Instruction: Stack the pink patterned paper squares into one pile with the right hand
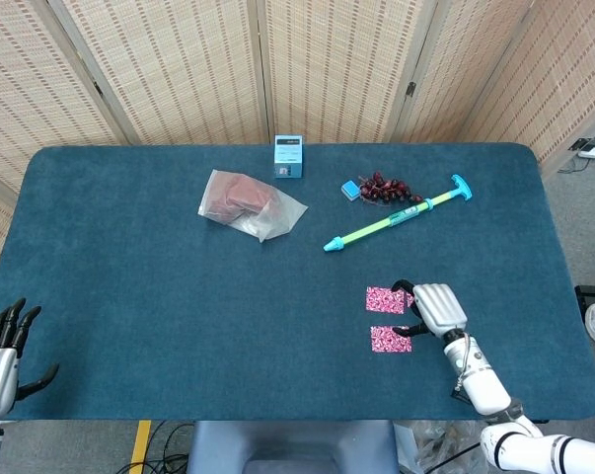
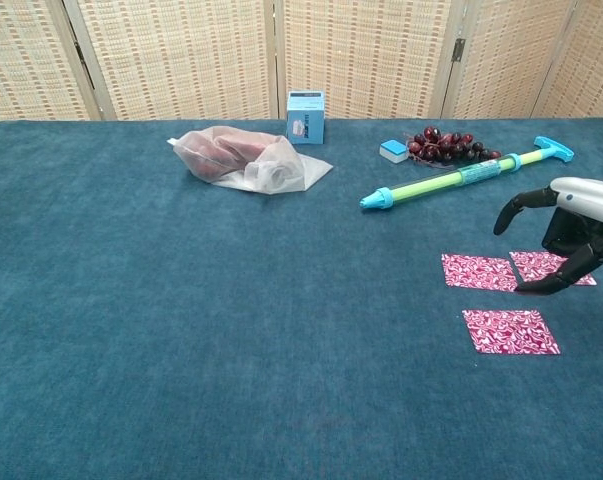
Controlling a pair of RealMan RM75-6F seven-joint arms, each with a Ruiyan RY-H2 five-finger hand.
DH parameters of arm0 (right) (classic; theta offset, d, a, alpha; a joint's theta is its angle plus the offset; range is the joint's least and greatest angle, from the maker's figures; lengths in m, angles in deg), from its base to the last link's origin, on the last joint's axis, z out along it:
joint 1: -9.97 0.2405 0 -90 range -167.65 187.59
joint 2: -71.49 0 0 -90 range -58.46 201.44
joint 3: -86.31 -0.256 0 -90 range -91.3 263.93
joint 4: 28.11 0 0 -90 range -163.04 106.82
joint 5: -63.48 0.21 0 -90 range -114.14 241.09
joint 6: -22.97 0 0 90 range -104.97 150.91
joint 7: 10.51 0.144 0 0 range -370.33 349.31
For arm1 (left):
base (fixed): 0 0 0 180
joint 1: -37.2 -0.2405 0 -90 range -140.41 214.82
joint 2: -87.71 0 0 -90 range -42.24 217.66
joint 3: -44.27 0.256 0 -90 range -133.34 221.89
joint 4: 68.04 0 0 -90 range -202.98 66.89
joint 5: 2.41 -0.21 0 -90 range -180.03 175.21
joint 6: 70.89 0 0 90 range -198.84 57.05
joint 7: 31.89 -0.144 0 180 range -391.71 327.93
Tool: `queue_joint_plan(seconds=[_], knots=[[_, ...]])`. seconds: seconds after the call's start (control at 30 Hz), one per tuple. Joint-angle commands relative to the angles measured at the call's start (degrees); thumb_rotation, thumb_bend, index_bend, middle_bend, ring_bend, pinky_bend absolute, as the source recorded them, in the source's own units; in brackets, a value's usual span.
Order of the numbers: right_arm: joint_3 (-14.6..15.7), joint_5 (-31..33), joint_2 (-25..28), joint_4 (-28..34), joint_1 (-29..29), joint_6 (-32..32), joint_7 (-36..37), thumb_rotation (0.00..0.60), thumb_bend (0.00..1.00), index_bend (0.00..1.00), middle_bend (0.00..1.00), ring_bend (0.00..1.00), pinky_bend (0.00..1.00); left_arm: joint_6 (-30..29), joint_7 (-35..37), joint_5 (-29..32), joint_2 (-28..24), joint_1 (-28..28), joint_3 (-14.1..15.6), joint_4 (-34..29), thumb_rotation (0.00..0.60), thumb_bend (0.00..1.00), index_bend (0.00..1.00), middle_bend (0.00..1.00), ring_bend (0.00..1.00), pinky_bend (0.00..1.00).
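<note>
— Where are the pink patterned paper squares relative to the right robot hand (image 2: 571, 240)?

— Three show in the chest view, all flat on the blue bench (image 2: 181, 330) near its right front. The left square (image 2: 478, 271) and the near square (image 2: 509, 331) lie uncovered, just apart from each other. The third square (image 2: 551, 266) lies partly under the hand, just beside the left one. In the head view the hand (image 1: 433, 308) hides most of that third one.

— What is the hand doing?

— It hovers low over the third square, fingers spread and curved downward, one dark fingertip (image 2: 529, 289) touching or nearly touching the bench at that square's near edge. It holds nothing.

— And the left robot hand (image 1: 3, 346)?

— At the bench's near left corner, fingers apart, nothing in it.

— What else lies around?

— Beyond the squares, a green and cyan pump (image 1: 401, 212) lies aslant. Behind it, a bunch of dark red grapes (image 1: 386, 189) beside a small blue block (image 1: 350, 190). Further left, a clear bag (image 1: 250, 203) with something reddish, and a small blue box (image 1: 288, 157) upright at the far edge. All well apart from the squares.
</note>
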Motion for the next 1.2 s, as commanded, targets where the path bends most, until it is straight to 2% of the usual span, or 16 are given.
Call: queue_joint_plan(seconds=[0.03,0.13,0.23,0.37,0.47,0.7,1.2], knots=[[-0.11,0.08,-0.01,0.25,-0.23,0.79,-0.48,0.478,0.0,0.31,1.0,1.0,1.0,0.05,-0.09,-0.07,-0.01,0.04,0.02,-0.08,0.6,0.26,0.13,0.05,0.04,0.11],[-0.15,0.65,-0.74,-0.25,-0.28,2.11,-3.41,0.485,0.0,0.31,1.0,1.0,1.0,0.16,-0.23,-0.2,0.0,0.15,0.03,-0.19,0.6,0.26,0.13,0.05,0.04,0.11],[-0.37,1.25,-1.5,-0.88,-0.1,2.39,-4.71,0.524,0.02,0.31,1.0,1.0,1.0,0.21,-0.37,-0.3,0.04,0.25,0.01,-0.33,0.6,0.26,0.13,0.05,0.04,0.11],[-1.1,2.76,-2.87,-3.07,0.64,1.04,-4.67,0.597,0.13,0.31,1.0,1.0,1.0,0.25,-0.5,-0.38,0.07,0.33,0.0,-0.43,0.6,0.26,0.13,0.05,0.04,0.11],[-1.54,4.39,-4.29,-5.5,1.42,-0.55,-5.03,0.6,0.18,0.32,1.0,1.0,1.0,0.32,-0.54,-0.19,0.08,0.25,0.03,-0.37,0.6,0.26,0.13,0.05,0.04,0.11],[-1.98,6.61,-6.84,-8.61,3.02,-2.99,-6.6,0.6,0.18,0.33,1.0,1.0,1.0,0.46,-0.41,0.14,0.05,0.16,0.01,-0.16,0.6,0.26,0.13,0.05,0.04,0.11],[-2.82,11.18,-9.27,-11.02,5.24,-5.72,-9.57,0.6,0.24,0.33,1.0,1.0,1.0,0.67,0.71,0.63,0.35,0.0,-0.07,1.17,0.6,0.26,0.13,0.05,0.04,0.11]])
